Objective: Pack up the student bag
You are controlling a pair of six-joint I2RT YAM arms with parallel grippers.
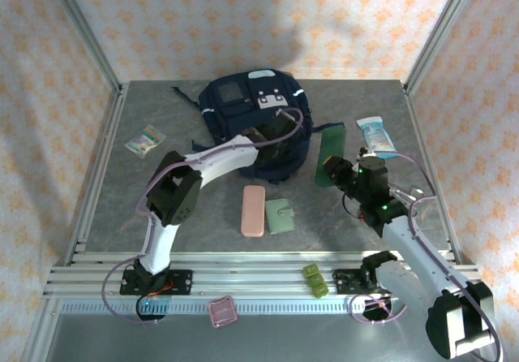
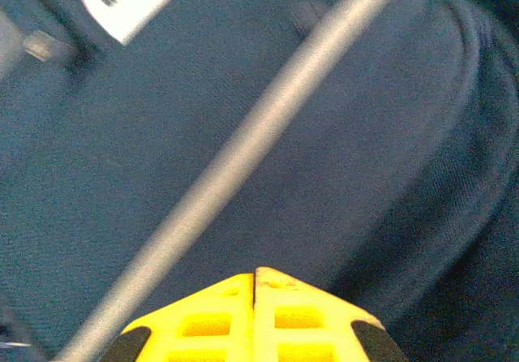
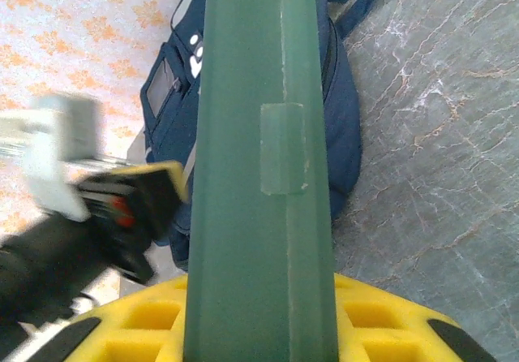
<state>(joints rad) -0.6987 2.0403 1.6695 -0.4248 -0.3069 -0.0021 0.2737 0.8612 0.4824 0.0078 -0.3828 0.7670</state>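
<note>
While left gripper [image 2: 255, 279] sits closed, right gripper [image 3: 259, 290] clamps a green case [image 3: 259, 94].

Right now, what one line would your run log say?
left claw: shut, at student bag | right claw: gripping green case | pink case, green wallet: on table

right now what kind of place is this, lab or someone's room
Probably a staged robot test cell: aluminium frame posts box in patterned backdrop walls, and the left arm and right arm are bolted to a rail at the grey table's edge.
</note>
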